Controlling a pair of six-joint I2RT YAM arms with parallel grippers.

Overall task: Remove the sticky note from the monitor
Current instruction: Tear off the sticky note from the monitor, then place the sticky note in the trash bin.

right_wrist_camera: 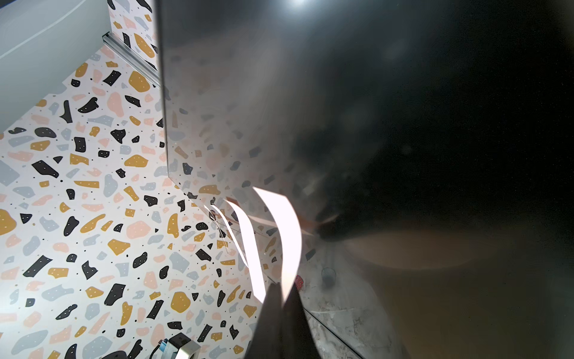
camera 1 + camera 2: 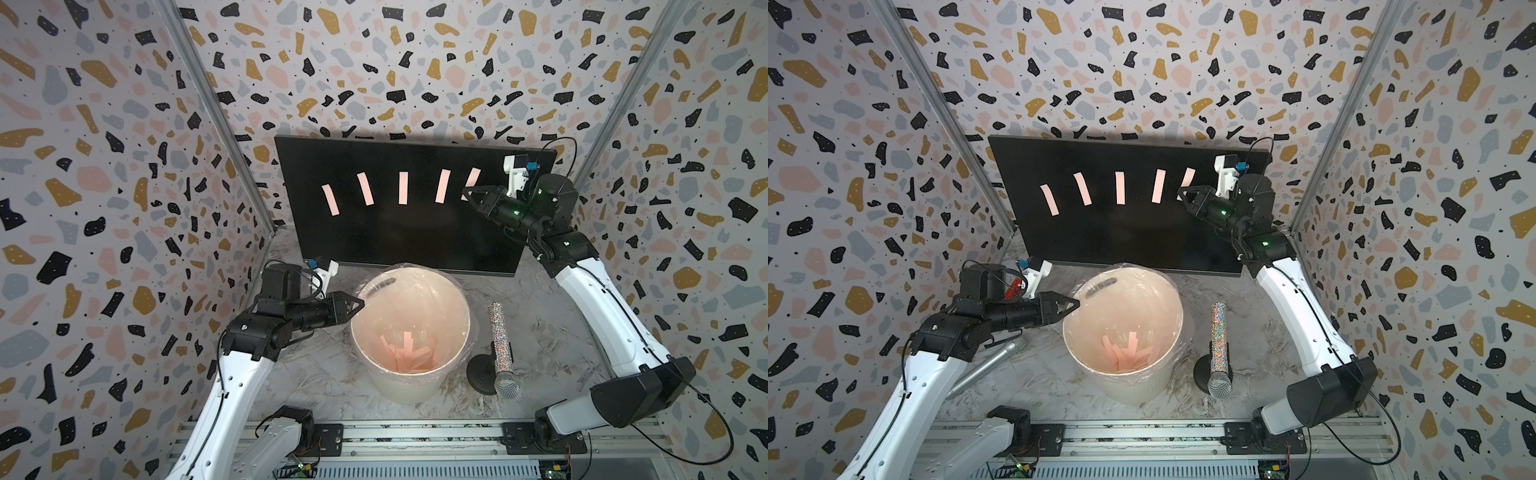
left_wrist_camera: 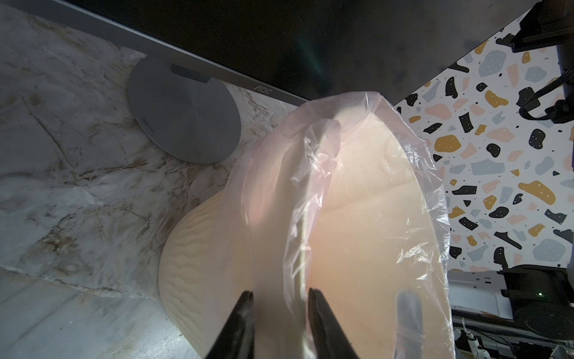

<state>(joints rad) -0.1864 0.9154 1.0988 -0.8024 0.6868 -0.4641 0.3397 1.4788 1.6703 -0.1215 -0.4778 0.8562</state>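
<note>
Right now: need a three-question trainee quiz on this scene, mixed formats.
1. True or false: the right end effector is shut on a sticky note.
2. How many such notes are on the monitor, gripped one included?
3. The loose notes lie in: A) the white bucket, B) a drawer, C) a tray?
Key: 1 true; 2 five; 3 A.
</note>
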